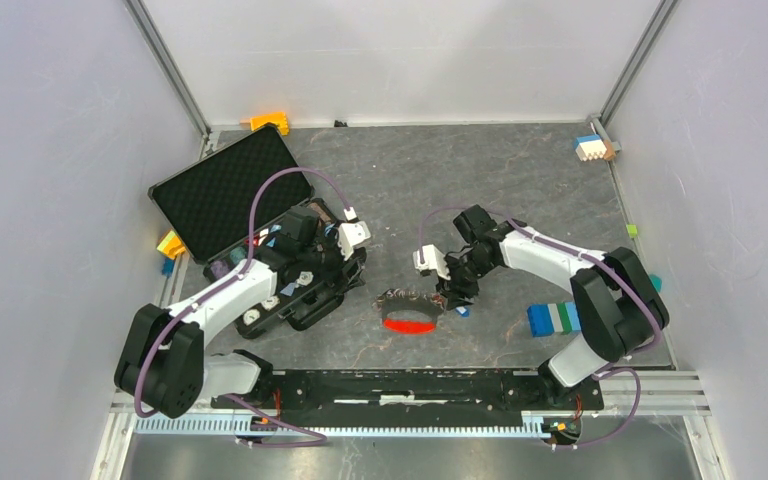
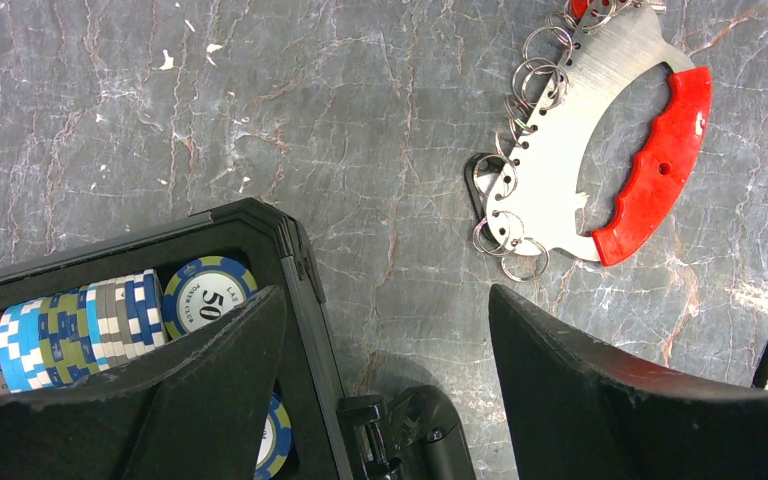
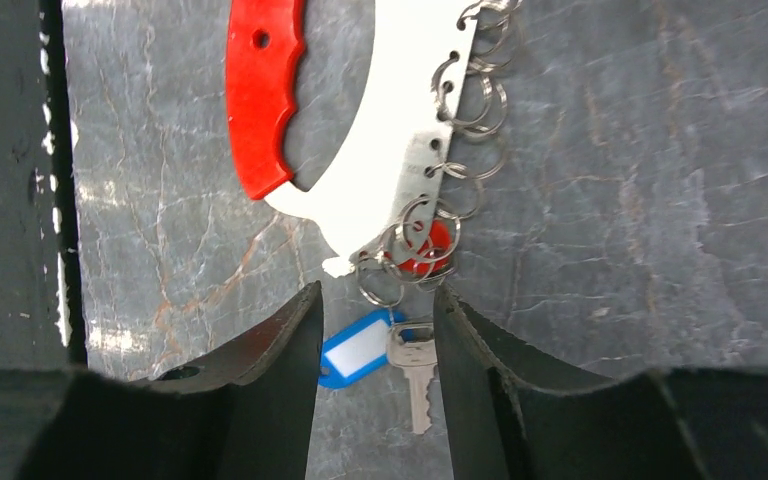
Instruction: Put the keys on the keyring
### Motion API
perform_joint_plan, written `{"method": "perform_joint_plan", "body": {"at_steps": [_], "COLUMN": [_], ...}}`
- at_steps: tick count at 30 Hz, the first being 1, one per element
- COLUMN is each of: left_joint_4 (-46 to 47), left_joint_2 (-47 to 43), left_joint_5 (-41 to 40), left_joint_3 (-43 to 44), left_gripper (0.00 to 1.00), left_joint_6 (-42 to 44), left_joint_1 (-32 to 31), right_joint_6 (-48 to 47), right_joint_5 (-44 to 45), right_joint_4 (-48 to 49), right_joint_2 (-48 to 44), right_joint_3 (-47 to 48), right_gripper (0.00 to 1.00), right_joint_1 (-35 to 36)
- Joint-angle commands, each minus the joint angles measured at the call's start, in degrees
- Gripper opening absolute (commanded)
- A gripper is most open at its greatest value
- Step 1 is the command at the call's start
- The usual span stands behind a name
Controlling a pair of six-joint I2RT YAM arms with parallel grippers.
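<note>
Two keys show in the right wrist view. The blue-tagged key (image 3: 415, 372) lies flat on the tabletop (image 3: 610, 200), in the gap between the fingers of the right tool (image 3: 377, 300). The red-headed key (image 3: 430, 245) sits among the bunched split rings (image 3: 475, 100) at the end of the keyring (image 3: 390, 130).

The keyring lies toward the near edge of the tabletop, about midway between its left and right edges. Its red grip (image 3: 260, 90) is on the side away from the rings.

The right tool stands part open, low over the blue-tagged key. I cannot tell whether its pads touch the key, and nothing looks lifted. Nor is it clear whether that key is threaded on a ring.

The left tool (image 2: 385, 330) is spread wide and empty. It hangs over the edge of the case (image 2: 300, 260) of poker chips (image 2: 80, 320) toward the left edge, well apart from the keyring.

My reading of the risks:
- **Wrong catch:** a closing move could pinch tag and key together, or snag a neighbouring ring, so a lift would drag the whole keyring.
- **Keyring sliding:** nothing pins it down, so any tug through the rings would slide or swing it.
- **Missed grasp:** the key is thin and lies flat on hard stone, so fingers closing slightly high could skate over it or flick it aside.
</note>
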Motion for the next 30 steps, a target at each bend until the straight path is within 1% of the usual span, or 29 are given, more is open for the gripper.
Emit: {"method": "perform_joint_plan", "body": {"at_steps": [1,5,17,30], "left_joint_4": [2.18,1.78,1.47,0.87], "left_joint_2": [-0.67,-0.79,-0.58,-0.83], "left_joint_5": [1.61,1.59,1.37,1.33], "left_joint_3": [1.32,1.43,1.46,0.95], "left_gripper": [0.81,0.81,0.81,0.81], "left_joint_6": [-0.23,-0.09,0.7,1.12], "left_joint_1": [0.35,0.35,0.3,0.35], "right_joint_6": [-4.96,-3.94,-2.73,-1.51], "right_joint_5": [-0.01,0.15,-0.58,-0.25], "right_joint_4": [-0.07,1.88,2.78,3.31], "right_joint_2": [-1.69,-0.99,1.55,3.21], "right_joint_3": [-1.18,-1.1,0.44,2.0], "right_gripper": [0.51,0.5,0.46,0.3], "right_joint_1": [0.08,0.08,0.97,1.3]}}
